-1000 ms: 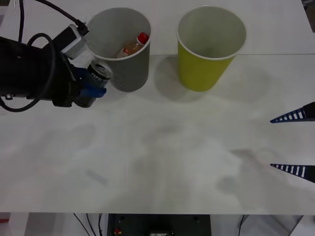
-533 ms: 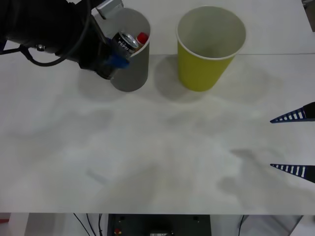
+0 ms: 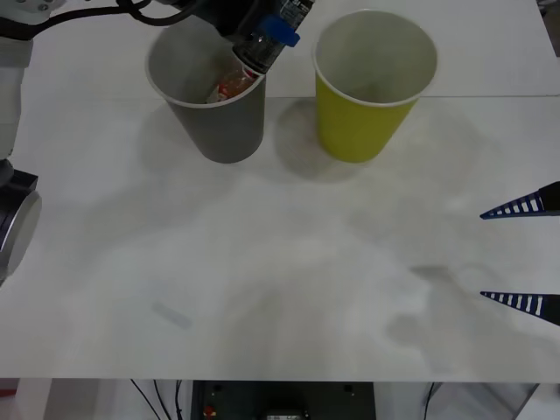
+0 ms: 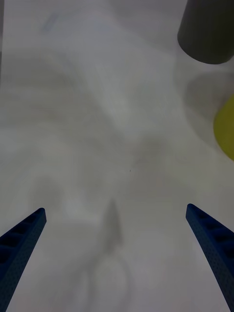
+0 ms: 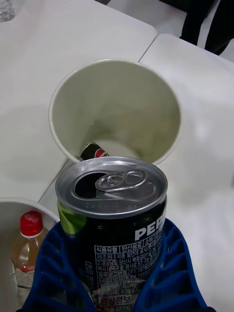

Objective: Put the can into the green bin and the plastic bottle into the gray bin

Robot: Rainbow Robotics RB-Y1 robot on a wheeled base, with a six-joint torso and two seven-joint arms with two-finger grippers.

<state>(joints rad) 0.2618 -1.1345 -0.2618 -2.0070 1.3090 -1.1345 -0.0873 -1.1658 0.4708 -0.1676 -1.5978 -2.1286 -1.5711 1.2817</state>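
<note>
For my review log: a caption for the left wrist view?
Left pincer holds the can short of the green bin.

My ribbed blue left gripper [image 5: 117, 273] holds the black, silver-topped can [image 5: 113, 195]; red-capped amber plastic bottle [image 5: 27, 239]; pale-lined yellow-green green bin [image 3: 372, 105].

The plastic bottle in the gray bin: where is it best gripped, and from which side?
Grip it just under the red cap, from above: the bottle leans cap-up inside the gray bin, whose tall walls block the sides.
</note>
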